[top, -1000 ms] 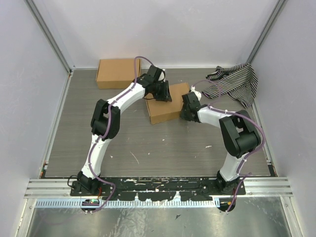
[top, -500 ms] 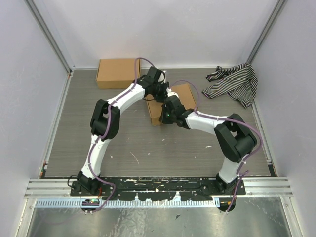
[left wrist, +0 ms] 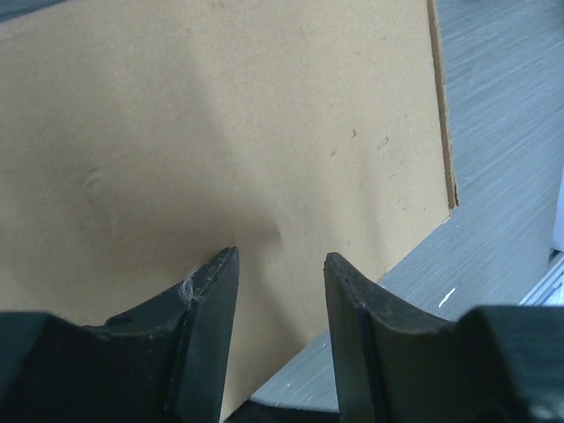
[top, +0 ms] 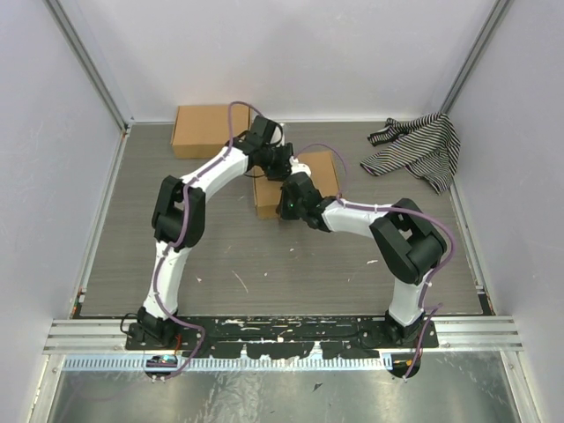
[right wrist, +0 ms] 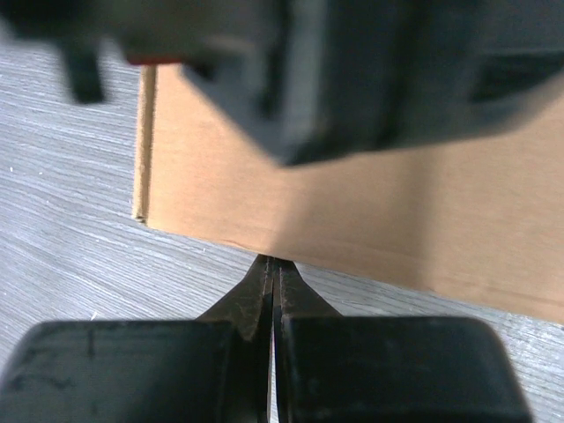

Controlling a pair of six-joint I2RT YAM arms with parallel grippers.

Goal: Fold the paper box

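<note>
The paper box (top: 324, 169) is a closed brown cardboard mailer lying flat in the middle of the table. My left gripper (top: 282, 165) is over its top with the jaws open and nothing between them. In the left wrist view the gripper (left wrist: 280, 257) hangs above the plain brown lid (left wrist: 220, 132), near the lid's front corner. My right gripper (top: 287, 208) is shut and empty. In the right wrist view its closed tips (right wrist: 274, 261) are at the front edge of the box's lid.
A second, compact brown box (top: 210, 130) sits at the back left against the wall. A black-and-white striped cloth (top: 414, 150) lies at the back right corner. Grey walls close in the table (top: 176, 256) on three sides.
My right gripper has swept left along the front of the box, from its right side to its front-left part. The box and my left gripper have shifted slightly left.
</note>
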